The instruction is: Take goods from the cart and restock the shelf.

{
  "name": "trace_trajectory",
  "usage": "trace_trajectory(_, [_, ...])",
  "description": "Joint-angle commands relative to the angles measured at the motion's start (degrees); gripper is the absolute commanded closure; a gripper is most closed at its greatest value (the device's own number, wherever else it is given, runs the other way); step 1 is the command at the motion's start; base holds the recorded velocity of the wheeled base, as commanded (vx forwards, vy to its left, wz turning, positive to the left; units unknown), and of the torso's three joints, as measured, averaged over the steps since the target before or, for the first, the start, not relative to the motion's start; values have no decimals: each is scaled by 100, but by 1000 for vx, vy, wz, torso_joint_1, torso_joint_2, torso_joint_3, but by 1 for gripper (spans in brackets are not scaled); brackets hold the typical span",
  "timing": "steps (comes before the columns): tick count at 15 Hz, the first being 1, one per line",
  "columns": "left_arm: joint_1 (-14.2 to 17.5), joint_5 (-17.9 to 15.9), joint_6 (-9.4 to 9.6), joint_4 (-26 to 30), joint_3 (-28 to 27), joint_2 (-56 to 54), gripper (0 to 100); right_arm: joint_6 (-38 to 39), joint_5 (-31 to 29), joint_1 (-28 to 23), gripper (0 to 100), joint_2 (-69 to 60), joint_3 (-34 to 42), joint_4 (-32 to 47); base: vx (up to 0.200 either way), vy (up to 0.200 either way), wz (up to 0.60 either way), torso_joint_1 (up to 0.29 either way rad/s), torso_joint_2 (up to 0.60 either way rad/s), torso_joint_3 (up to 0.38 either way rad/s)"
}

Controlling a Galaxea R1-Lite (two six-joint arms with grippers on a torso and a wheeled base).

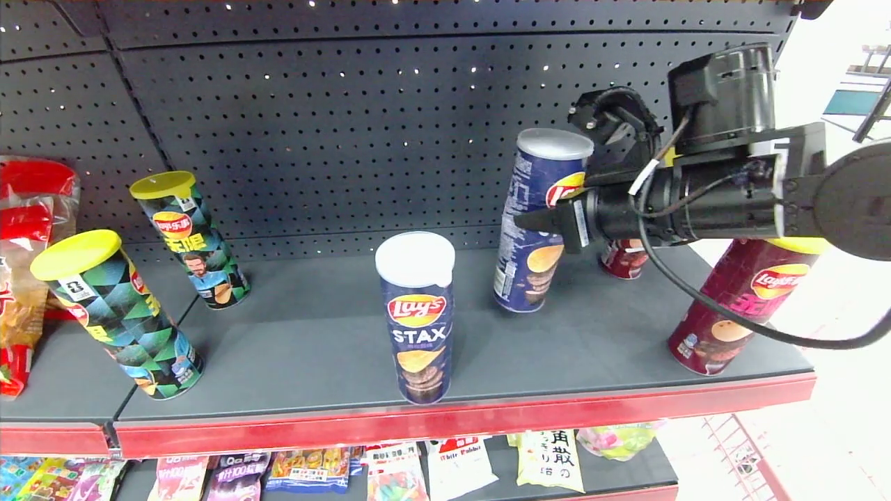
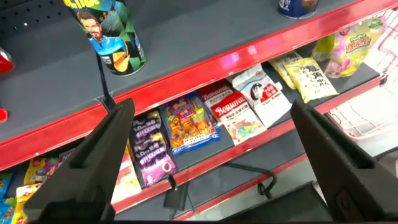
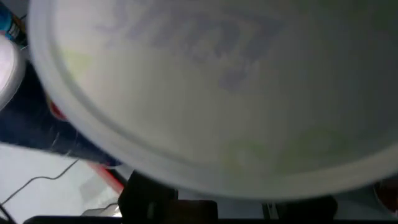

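In the head view, the right gripper [image 1: 557, 216] comes in from the right edge and is clamped across the upper half of a tall dark blue cardboard chip can [image 1: 532, 236] with a pale grey plastic lid, right of centre. The can's base is down at the dark grey metal shelf [image 1: 487, 410], which has a red front lip. Whether the base rests on the shelf or hangs just above it I cannot tell. Its long axis is near vertical with the lid up, the top leaning toward the right of the frame and the base toward the left. A matching blue can with a white lid [image 1: 415, 316] stands upright at lower centre by the lip. A green-and-black patterned can with a yellow lid [image 1: 115, 313] stands at lower left, and a maroon can [image 1: 731, 306] at lower right.

In the left wrist view, the left gripper [image 2: 211, 106] is spread wide and holds nothing. Bright foil snack packets [image 2: 205, 118] lie on a lower shelf beyond it, at centre frame.

In the right wrist view, the held can's pale lid [image 3: 205, 93] sits very close across the upper frame.

The tube is probably light and stiff but easy to dent, with a smooth wrapper that could slip and brittle chips inside. A moderate squeeze across the body, at or above the middle, looks best. Being tall and narrow, it would tip easily if let go while leaning.
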Motion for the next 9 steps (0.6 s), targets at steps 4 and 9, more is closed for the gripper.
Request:
trace_trajectory(4, [-3, -1, 6, -1, 30, 71, 0, -52, 2, 144, 100, 1031, -890, 3, 0, 0, 0, 0, 0, 0])
trace_trajectory(9, [-3, -1, 6, -1, 83, 132, 0, -96, 37, 390, 100, 1479, -1198, -5, 0, 0, 0, 0, 0, 0])
